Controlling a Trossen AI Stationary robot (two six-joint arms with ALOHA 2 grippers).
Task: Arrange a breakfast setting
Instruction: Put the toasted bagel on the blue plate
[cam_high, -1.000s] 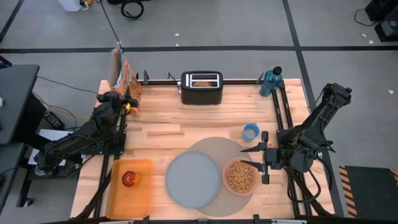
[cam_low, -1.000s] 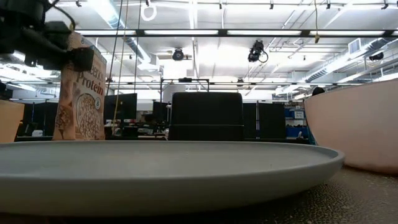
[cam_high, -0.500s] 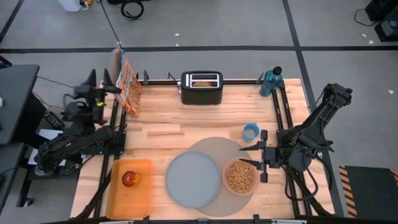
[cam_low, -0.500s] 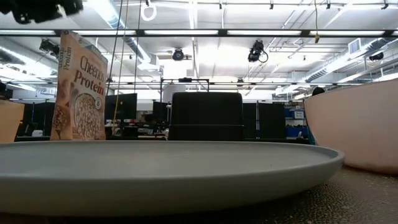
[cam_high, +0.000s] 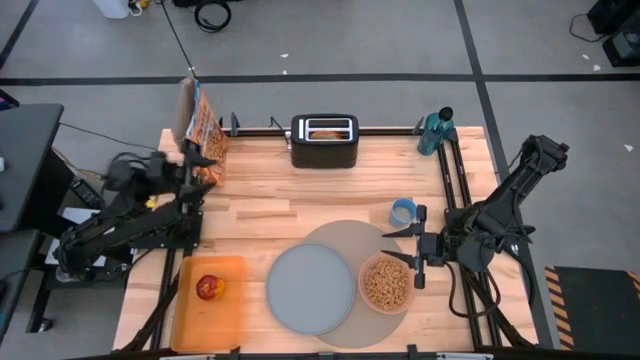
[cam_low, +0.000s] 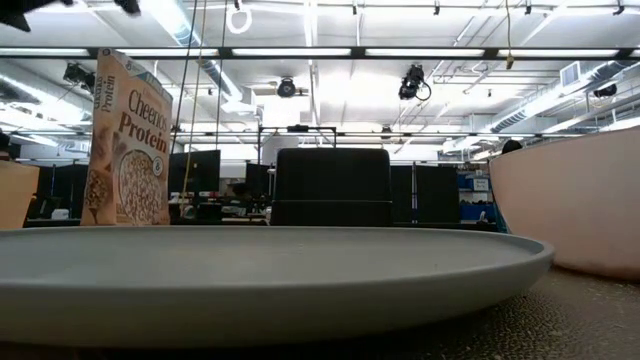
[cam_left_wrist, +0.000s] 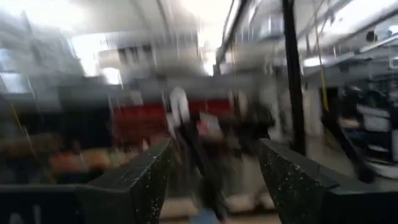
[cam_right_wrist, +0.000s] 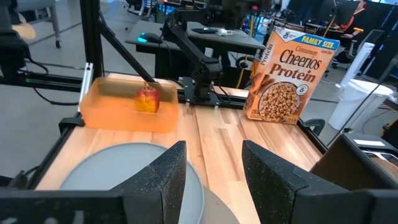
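A round grey-tan placemat (cam_high: 345, 240) lies at the table's near middle. On it sit a grey plate (cam_high: 310, 288) and a pink bowl (cam_high: 387, 283) filled with brown cereal pieces (cam_high: 386, 285). A red apple (cam_high: 209, 288) rests in an orange tray (cam_high: 225, 310) at the near left. A toasted bagel half (cam_high: 325, 131) sticks out of the black toaster (cam_high: 325, 148). My right gripper (cam_high: 390, 247) hovers open over the placemat by the bowl's far rim. My left gripper (cam_high: 180, 160) is open and raised at the far left, beside the cereal box (cam_high: 203, 135).
The cereal box (cam_right_wrist: 289, 78) stands upright on its base at the table's far left corner. A small blue cup (cam_high: 403, 212) sits far of the bowl, and a teal bottle (cam_high: 437, 130) stands at the far right corner. Bare wood lies between the toaster and the placemat.
My left gripper has come up off the cereal box's top, swung toward the table's left edge and turned from pointing down to about level. The box stays upright where it was. My right gripper has kept still.
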